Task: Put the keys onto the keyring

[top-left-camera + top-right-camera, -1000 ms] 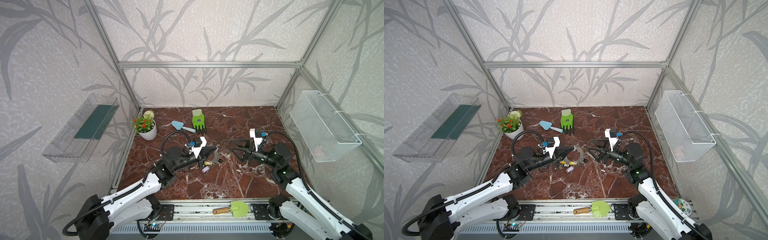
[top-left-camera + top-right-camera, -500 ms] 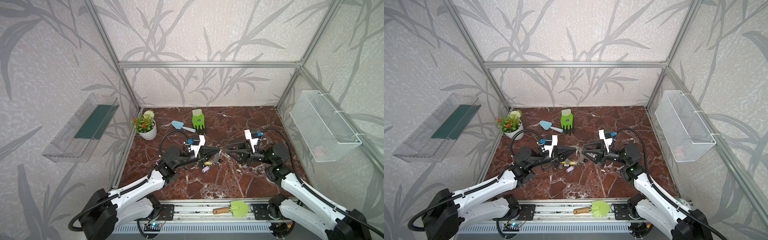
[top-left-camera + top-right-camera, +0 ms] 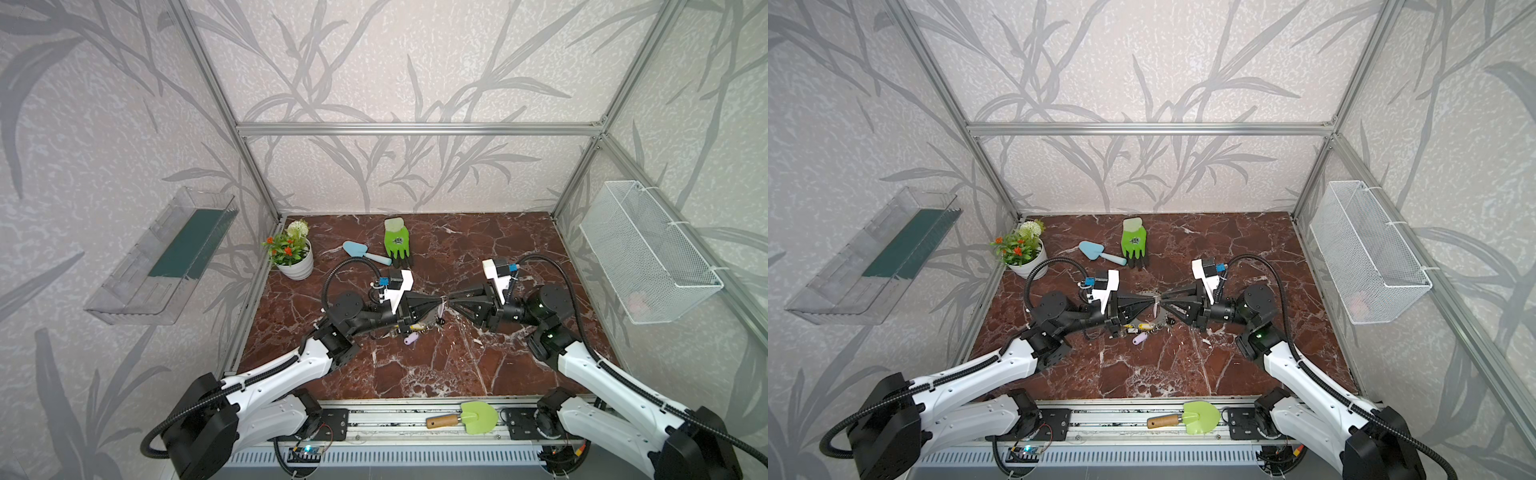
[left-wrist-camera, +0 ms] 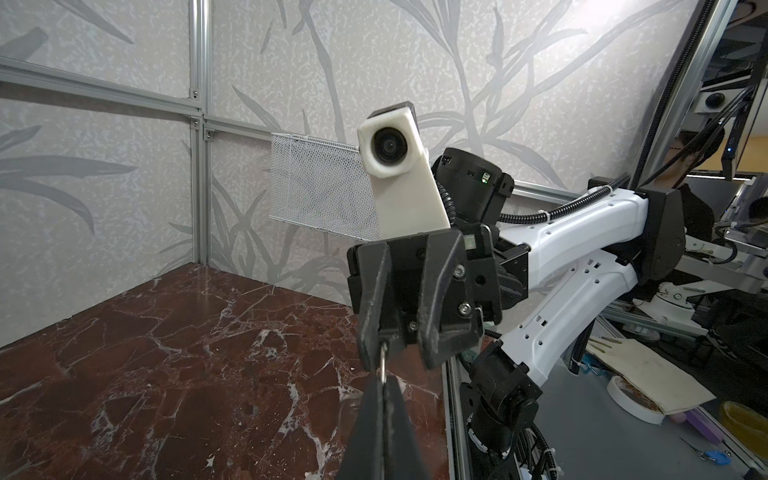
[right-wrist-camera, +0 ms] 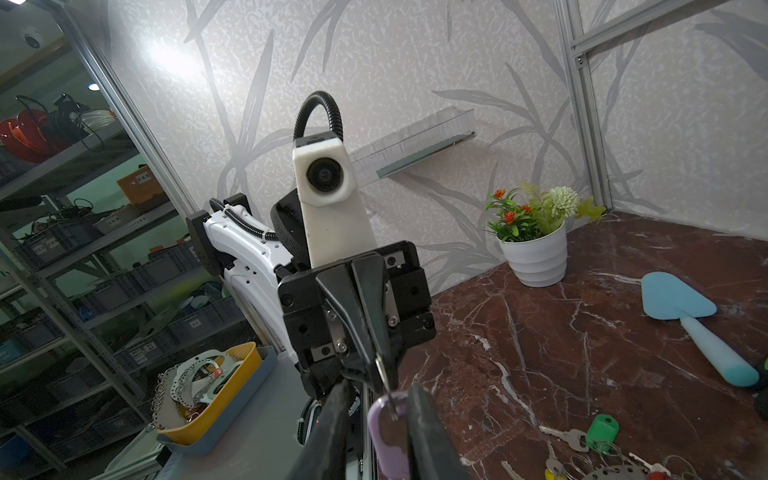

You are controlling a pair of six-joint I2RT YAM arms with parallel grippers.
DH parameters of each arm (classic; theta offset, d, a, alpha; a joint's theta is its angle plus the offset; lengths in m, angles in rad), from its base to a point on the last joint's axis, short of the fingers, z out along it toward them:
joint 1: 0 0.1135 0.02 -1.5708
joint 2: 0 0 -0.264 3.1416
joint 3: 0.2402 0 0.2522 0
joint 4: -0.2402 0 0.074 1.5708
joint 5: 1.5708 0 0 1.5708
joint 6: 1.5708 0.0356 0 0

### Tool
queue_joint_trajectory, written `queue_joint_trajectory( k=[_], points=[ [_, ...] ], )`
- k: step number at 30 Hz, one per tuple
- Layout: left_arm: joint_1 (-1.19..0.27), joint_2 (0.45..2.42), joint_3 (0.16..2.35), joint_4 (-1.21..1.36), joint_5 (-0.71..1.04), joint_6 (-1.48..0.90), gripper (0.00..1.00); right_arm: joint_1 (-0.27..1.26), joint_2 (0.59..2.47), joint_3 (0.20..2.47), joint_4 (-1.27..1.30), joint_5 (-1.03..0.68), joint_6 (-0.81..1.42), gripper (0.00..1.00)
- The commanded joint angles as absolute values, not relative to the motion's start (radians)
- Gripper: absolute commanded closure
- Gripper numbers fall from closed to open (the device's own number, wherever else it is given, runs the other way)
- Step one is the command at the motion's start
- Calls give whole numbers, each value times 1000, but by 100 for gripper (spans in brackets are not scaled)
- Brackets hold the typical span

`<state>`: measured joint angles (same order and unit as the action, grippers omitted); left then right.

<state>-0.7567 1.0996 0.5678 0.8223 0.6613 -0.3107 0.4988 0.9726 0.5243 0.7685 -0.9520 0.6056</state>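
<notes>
Underneath: dark red marble-look counter [image 3: 457, 365].
Right fingers [image 3: 465, 297]: have swung across to meet the left fingers [image 3: 422, 302] tip to tip; narrowed yet part-open, straddling a hanging lilac oblong plastic tag [image 5: 388, 436]; no firm hold evident.
Left fingers: fully closed, pinching the tag's small silver split ring [image 4: 382, 370].
Meaning: probably a handover or regrip before threading.
Surroundings: white wire-mesh wall basket [image 3: 648, 257], green work glove [image 3: 397, 245], pale blue plastic trowel [image 3: 357, 249]; all well clear.
Keyring: large flat grey metal disc [image 5: 623, 473], on the counter beneath the meeting point.
Obstruction: loose keys, green tag [image 5: 604, 428] and second lilac tag [image 3: 409, 340], crowd its rim.
</notes>
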Motion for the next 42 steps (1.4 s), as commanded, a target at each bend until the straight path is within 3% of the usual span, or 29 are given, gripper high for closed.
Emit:
queue_joint_trajectory(
  k=[1,16,26,33,34,38,42],
  points=[
    [-751,1095,609,841,692,-327,100,506,981,551,823,-966,603,74],
    [-750,1104,640,782,711,-328,100,508,1020,552,932,-986,674,85],
    [-750,1113,644,785,705,-331,100,514,1026,542,961,-1004,692,100],
    [-751,1104,655,736,694,-333,100,521,1019,500,1001,-985,719,100],
    [-751,1094,655,713,681,-329,96,520,1012,493,984,-971,705,100],
    [-750,1028,639,630,656,-327,58,521,1006,489,941,-938,674,100],
    [-744,916,597,565,586,-328,42,521,1021,498,948,-948,679,100]
  ],
)
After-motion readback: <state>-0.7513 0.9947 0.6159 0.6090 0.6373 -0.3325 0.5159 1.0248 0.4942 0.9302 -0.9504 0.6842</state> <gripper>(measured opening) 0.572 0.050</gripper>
